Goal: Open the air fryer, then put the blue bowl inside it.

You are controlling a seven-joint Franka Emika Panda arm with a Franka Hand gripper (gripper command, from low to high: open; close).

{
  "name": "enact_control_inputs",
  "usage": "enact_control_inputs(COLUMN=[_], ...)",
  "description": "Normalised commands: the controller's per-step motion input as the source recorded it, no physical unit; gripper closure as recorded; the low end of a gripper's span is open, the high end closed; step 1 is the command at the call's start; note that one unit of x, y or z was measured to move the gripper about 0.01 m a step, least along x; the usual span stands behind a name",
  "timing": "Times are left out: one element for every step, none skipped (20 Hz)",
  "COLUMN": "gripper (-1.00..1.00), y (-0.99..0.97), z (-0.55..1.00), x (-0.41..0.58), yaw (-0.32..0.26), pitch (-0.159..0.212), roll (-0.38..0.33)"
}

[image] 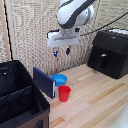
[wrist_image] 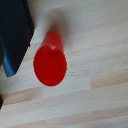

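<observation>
The black air fryer [image: 109, 52] stands at the exterior view's right on the wooden table, its drawer flush with the body. The short black handle [image: 103, 60] sticks out of the drawer front. The light-blue bowl [image: 60, 78] sits on the table beside the dark blue panel, behind the red cup. My gripper [image: 61, 51] hangs in the air well above the bowl and cup, far from the air fryer. Its blue-tipped fingers are apart and hold nothing. The wrist view shows neither the bowl nor the air fryer.
A red cup [image: 64, 93] stands just in front of the bowl and fills the middle of the wrist view [wrist_image: 50, 63]. A dark blue flat panel [image: 44, 81] leans on the black fabric bin [image: 20, 97] at the exterior view's left; the panel also shows in the wrist view [wrist_image: 15, 35].
</observation>
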Motion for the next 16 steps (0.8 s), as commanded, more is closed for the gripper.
enact_control_inputs(gripper=[-1.00, -1.00, -1.00, -1.00, -1.00, -1.00, -1.00, -1.00, -1.00, -1.00, -1.00, -1.00, -1.00, -1.00, -1.00, -1.00], y=[-0.01, -0.01, -0.01, -0.01, -0.01, -0.01, -0.01, -0.01, -0.01, -0.01, 0.00, -0.01, -0.01, -0.01, -0.02, -0.02], z=[0.11, 0.03, 0.03, 0.03, 0.03, 0.03, 0.03, 0.03, 0.03, 0.04, 0.04, 0.04, 0.04, 0.03, 0.00, 0.00], x=[0.014, 0.000, 0.000, 0.000, 0.000, 0.000, 0.000, 0.000, 0.000, 0.000, 0.000, 0.000, 0.000, 0.000, 0.000, 0.000], yaw=[-0.375, -0.375, -0.375, -0.375, -0.375, -0.375, -0.375, -0.375, -0.375, -0.375, -0.375, -0.375, -0.375, -0.375, -0.375, -0.375], pitch=[0.000, 0.000, 0.000, 0.000, 0.000, 0.000, 0.000, 0.000, 0.000, 0.000, 0.000, 0.000, 0.000, 0.000, 0.000, 0.000], roll=[0.000, 0.000, 0.000, 0.000, 0.000, 0.000, 0.000, 0.000, 0.000, 0.000, 0.000, 0.000, 0.000, 0.000, 0.000, 0.000])
